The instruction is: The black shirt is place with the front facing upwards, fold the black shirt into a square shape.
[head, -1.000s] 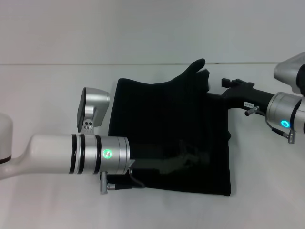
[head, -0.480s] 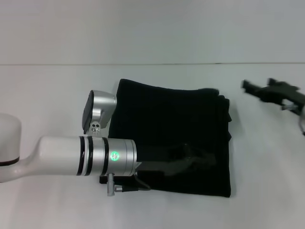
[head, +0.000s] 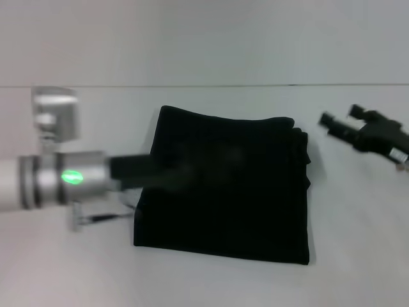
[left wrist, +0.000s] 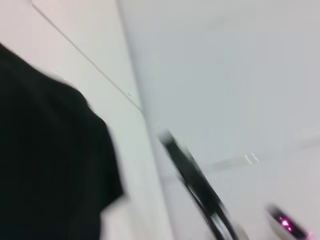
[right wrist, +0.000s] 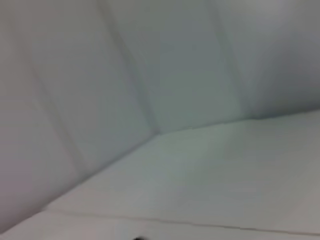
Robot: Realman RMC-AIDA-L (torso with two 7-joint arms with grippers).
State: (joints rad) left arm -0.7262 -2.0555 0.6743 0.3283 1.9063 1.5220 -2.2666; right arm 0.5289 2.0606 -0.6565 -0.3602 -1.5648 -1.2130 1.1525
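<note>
Left end effector (head: 185,173) over black shirt (head: 255,192)

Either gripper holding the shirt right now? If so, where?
Right gripper is off the black shirt, holding nothing. Left gripper is over the shirt's left part; a hold cannot be told.

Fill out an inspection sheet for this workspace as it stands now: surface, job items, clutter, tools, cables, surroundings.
Surface: plain white table, bare around the cloth.
Job's things: black shirt lies flat, folded into a roughly square block; print and neck label not visible.
Clutter: nothing seen.
Grippers: left tool reaches over the shirt's left part from the left, too blurred to read; right tool is off the shirt to its right, above the table, not holding cloth, fingers unclear.
Cables: a thin wire at the left wrist; otherwise nothing seen.
Surroundings: plain pale wall behind the table.
</note>
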